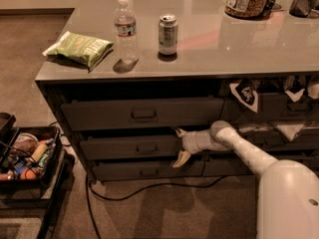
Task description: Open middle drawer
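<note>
Where the arm ends: hand [178, 146], fingers spread apart, at right end of middle drawer [130, 147], frame centre.
Desk [209, 44]: glossy grey; chip bag [79, 47], water bottle [125, 30], soda can [168, 34].
Floor: brown carpet [149, 215], black cable [169, 184].

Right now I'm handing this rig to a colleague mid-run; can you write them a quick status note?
Gripper: open, at the right end of the middle drawer front, one finger above it and one below, right of the handle.
Middle drawer: second in the left stack under the counter; looks shut or barely out, no inside showing.
Done: gripper at the drawer. Left: pull it open.
</note>
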### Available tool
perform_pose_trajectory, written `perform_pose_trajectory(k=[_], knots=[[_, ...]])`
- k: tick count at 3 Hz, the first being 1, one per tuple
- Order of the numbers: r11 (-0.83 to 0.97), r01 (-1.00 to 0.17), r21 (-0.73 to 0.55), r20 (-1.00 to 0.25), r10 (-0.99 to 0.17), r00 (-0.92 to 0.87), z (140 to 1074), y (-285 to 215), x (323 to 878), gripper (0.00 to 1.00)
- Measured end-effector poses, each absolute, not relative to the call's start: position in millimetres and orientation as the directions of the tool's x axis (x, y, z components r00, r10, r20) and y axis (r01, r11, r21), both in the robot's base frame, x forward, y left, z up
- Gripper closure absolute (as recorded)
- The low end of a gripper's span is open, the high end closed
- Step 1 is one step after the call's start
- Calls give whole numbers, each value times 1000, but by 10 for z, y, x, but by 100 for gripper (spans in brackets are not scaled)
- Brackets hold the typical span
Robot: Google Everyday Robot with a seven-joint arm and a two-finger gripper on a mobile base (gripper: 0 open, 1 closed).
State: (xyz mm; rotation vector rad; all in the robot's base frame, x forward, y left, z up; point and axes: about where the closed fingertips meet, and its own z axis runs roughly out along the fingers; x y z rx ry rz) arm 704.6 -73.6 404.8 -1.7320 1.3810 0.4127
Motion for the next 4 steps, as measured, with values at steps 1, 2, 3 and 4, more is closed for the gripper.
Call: perform_pose_trajectory(k=[1,2,3,4], knots=[[-67,-918,-390,-693,-636,341,4206,-839,7009,0],[-106,-922,-372,-666,-662,344,4355,-879,6989,0],[-106,-922,-371,-666,-662,344,4355,-879,6989,0],[-96,-935,-342,-674,-669,315,4283,-892,6921,0]])
